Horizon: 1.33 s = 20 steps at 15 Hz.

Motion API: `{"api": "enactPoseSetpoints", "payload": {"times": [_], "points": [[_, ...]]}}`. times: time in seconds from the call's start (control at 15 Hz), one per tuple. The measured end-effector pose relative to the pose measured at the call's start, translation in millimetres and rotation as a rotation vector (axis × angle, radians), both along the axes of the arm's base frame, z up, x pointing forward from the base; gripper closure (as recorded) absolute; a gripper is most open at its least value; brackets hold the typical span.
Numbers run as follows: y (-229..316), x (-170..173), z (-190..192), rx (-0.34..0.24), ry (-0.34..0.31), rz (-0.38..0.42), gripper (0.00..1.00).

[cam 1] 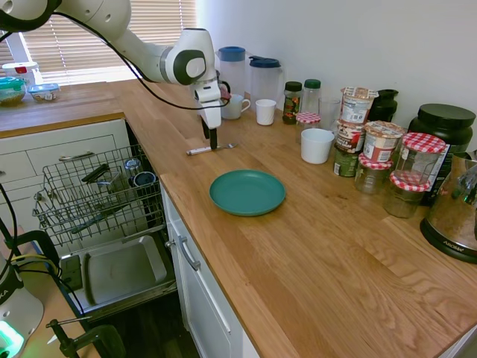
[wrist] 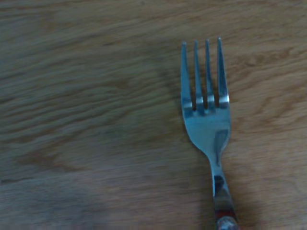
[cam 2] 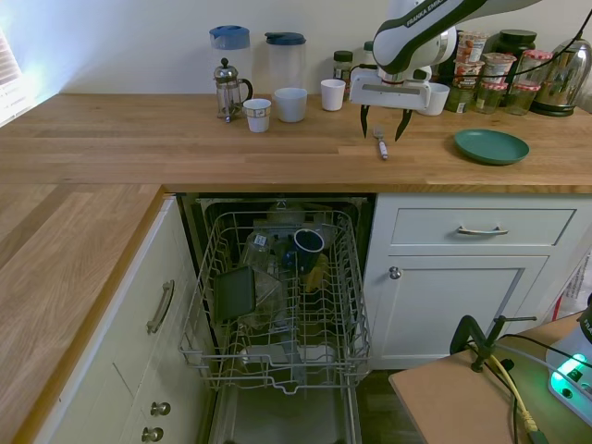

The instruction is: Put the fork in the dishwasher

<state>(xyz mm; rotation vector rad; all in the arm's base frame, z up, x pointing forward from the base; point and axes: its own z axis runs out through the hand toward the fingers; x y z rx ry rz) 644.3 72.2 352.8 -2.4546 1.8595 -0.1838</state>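
The fork (cam 1: pixel 209 149) lies flat on the wooden counter, a little way behind the green plate (cam 1: pixel 247 192). In the second exterior view the fork (cam 2: pixel 380 145) sits directly under my gripper (cam 2: pixel 384 125), which is open with one finger on each side of it, just above the wood. My gripper (cam 1: pixel 212 139) points straight down. The wrist view shows the fork's tines and neck (wrist: pixel 206 124) close up on the wood. The dishwasher (cam 2: pixel 282 296) stands open below the counter, its wire rack (cam 1: pixel 97 195) pulled out and holding cups and other dishes.
White cups (cam 2: pixel 290 104), a French press (cam 2: pixel 230 90) and two jugs (cam 2: pixel 283 60) stand behind the fork. Jars and tubs (cam 1: pixel 373 149) and a metal kettle (cam 1: pixel 455 216) crowd the counter's back beyond the plate. White drawers (cam 2: pixel 481 227) adjoin the dishwasher.
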Motion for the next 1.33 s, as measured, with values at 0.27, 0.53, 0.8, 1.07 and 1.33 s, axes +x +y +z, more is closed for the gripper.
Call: {"api": "enactPoseSetpoints", "payload": {"times": [0.27, 0.53, 0.8, 1.07, 1.33], "points": [[-1.4, 0.4, -8.5, 0.001, 0.013, 0.006, 0.00], [-4.1, 0.8, -15.5, 0.002, 0.025, 0.009, 1.00], [-2.9, 1.6, -16.5, 0.001, 0.025, 0.013, 1.00], [-2.0, 2.0, -16.6, -0.002, 0.023, 0.014, 1.00], [-4.4, 3.5, -16.7, 0.000, 0.021, 0.008, 1.00]]}}
